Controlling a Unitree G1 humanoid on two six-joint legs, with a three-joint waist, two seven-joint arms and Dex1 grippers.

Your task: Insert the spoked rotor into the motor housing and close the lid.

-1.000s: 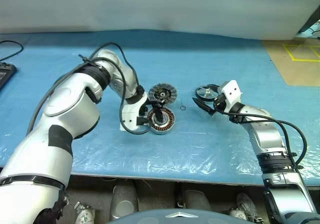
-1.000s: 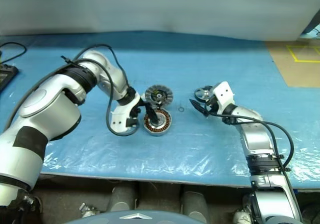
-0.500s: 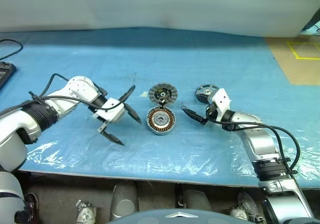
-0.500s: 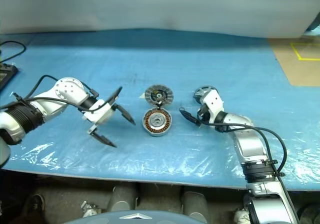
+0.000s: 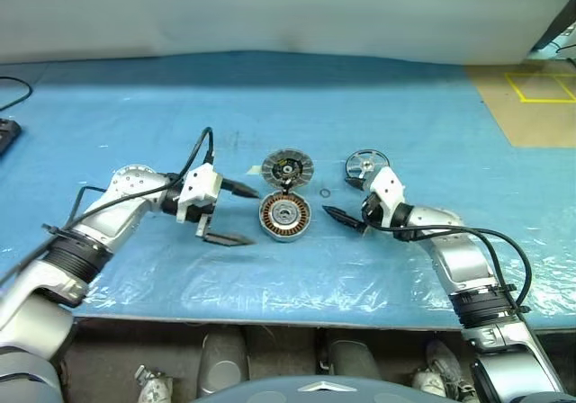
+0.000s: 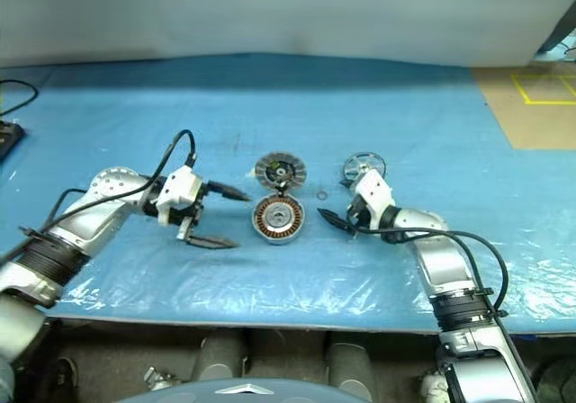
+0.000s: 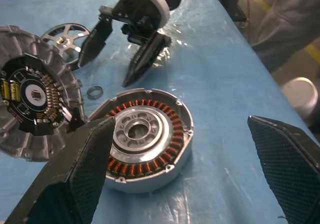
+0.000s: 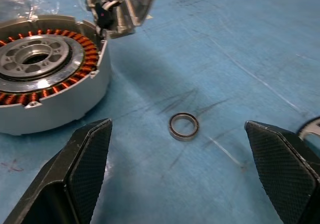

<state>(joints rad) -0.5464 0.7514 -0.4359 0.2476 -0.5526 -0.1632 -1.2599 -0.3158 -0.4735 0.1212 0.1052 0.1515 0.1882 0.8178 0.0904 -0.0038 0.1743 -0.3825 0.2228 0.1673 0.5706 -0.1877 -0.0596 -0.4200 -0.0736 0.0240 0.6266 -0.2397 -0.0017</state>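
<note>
1. The left gripper [image 5: 236, 214] hovers low over the blue-covered tabletop [image 5: 135, 106], just left of the motor parts, its two black fingers spread wide with nothing between them.
2. The motor housing [image 5: 285, 217] lies face up near the middle of the tabletop, closer to the near edge than the far one. Its ring of copper windings and bare silver hub are exposed, so no rotor sits in it yet.
3. The lid [image 5: 288, 165] lies open, joined to the housing's far edge, its ribbed inside and dark centre turned upward.
4. A small loose metal ring [image 8: 183, 126] rests on the cloth just right of the housing, between it and the right gripper, touching neither.
5. The right gripper [image 5: 346, 204] points toward the housing from the right, its jaws wide apart and empty; the small ring lies ahead of them in the right wrist view.
6. The spoked rotor [image 5: 367, 164] lies flat beyond the right gripper, toward the far edge, apart from the housing and untouched.
7. Judged from this layout, no step is finished: the rotor must still be picked up, seated over the hub, and the lid folded down onto the housing.
</note>
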